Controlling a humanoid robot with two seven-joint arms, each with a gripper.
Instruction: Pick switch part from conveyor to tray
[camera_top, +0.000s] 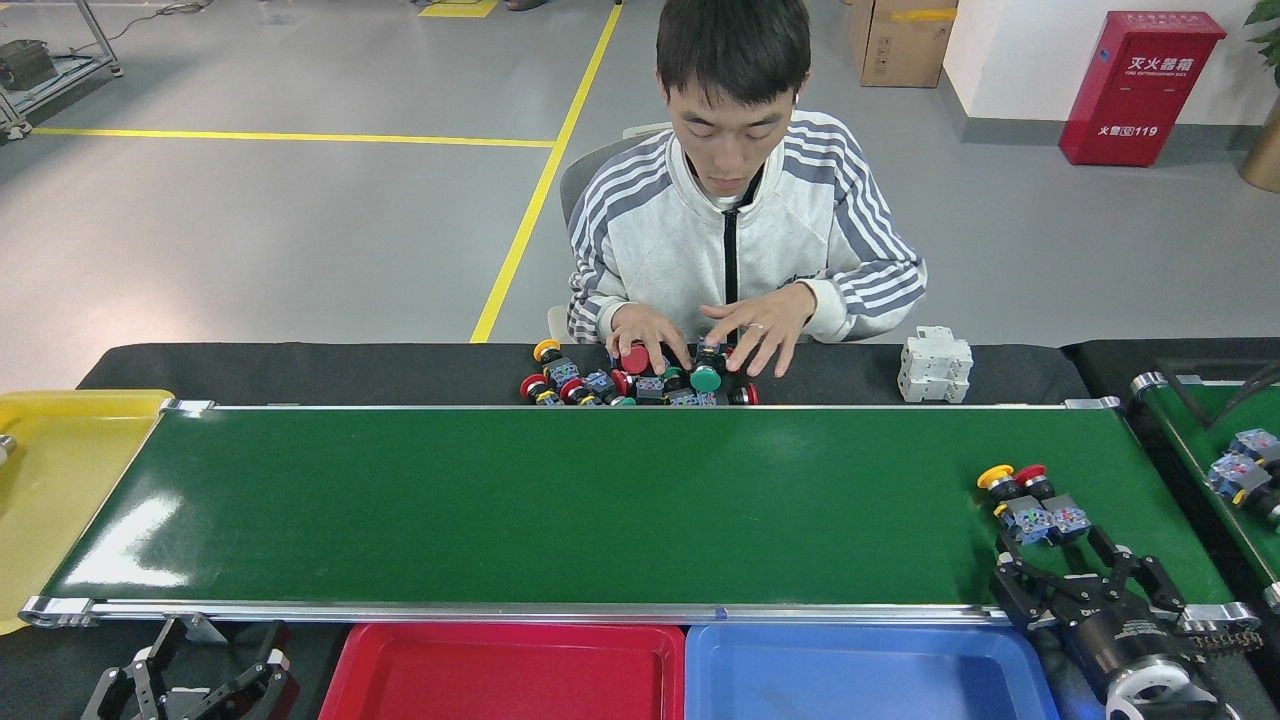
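- Toward the right end of the long glossy dark-green conveyor (560, 500) with its silver frame, in the head view, two switch parts lie side by side and touching: a yellow-capped switch part (1012, 500) and a red-capped switch part (1050, 503), each with a small blue-grey block body.
- Their long axes run slantwise, caps toward the far left, blocks toward the near right.
- Just beyond the right gripper (1075, 568) they sit, a little further up the belt and slightly left; its black fingers are spread wide, holding nothing, the gap facing the blocks.
- Well apart at the lower left, below the belt frame, rests the left gripper (190, 685), also spread and empty; the right arm is plainly the nearer.
- Below the near edge stand a red plastic tray (505, 640) and a blue plastic tray (860, 640), the blue one just left of the right gripper.
- Across the belt a person's hands (700, 340) rest on a heap of coloured push-button switches (635, 382).
- I judge the coming move a short reach forward, closing across one block body.
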